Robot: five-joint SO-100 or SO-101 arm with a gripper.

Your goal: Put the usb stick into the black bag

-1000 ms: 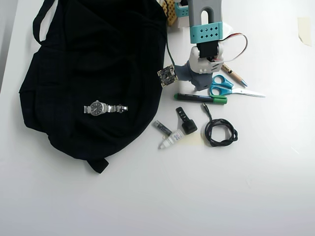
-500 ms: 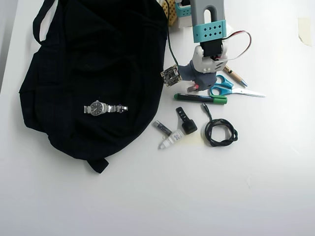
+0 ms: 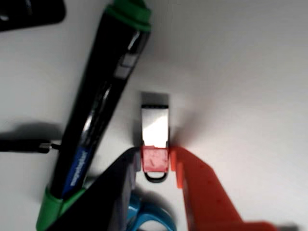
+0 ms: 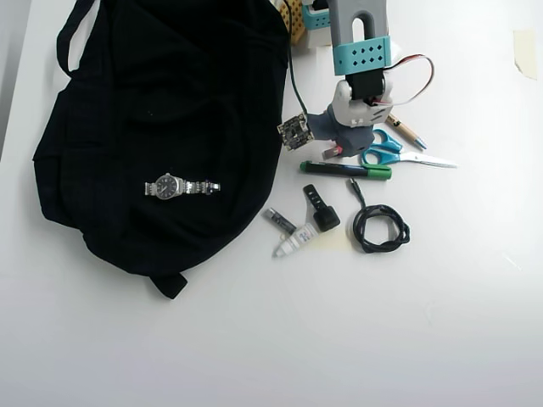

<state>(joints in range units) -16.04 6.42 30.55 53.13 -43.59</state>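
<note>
The usb stick point(image 3: 155, 139) lies flat on the white table point(image 3: 250, 72), silver end toward twelve o'clock in the wrist view, red end and wire loop toward six. The gripper point(image 3: 156, 161) is down around it — dark finger at nine o'clock of the red half, orange finger at three o'clock, both seeming to touch its sides — so the jaws are nearly closed on the stick, which is not yet lifted. This looks like the grasp step; next the grip must firm up, then the stick must rise clear of the marker point(image 3: 96, 110) just beside it at nine o'clock and travel to the bag point(image 4: 170, 110), which in the overhead view fills the side toward nine o'clock of the arm. One stick, one bag, one gripper. Further out, overhead: one watch point(image 4: 181, 186) resting on the bag, one pair of scissors point(image 4: 390, 153), one coiled cable point(image 4: 379, 227), one black fob point(image 4: 321, 209) and one small dark tube point(image 4: 278, 221) — the watch between eight and nine o'clock of the gripper, the scissors toward three or four, the rest toward five to seven.
</note>
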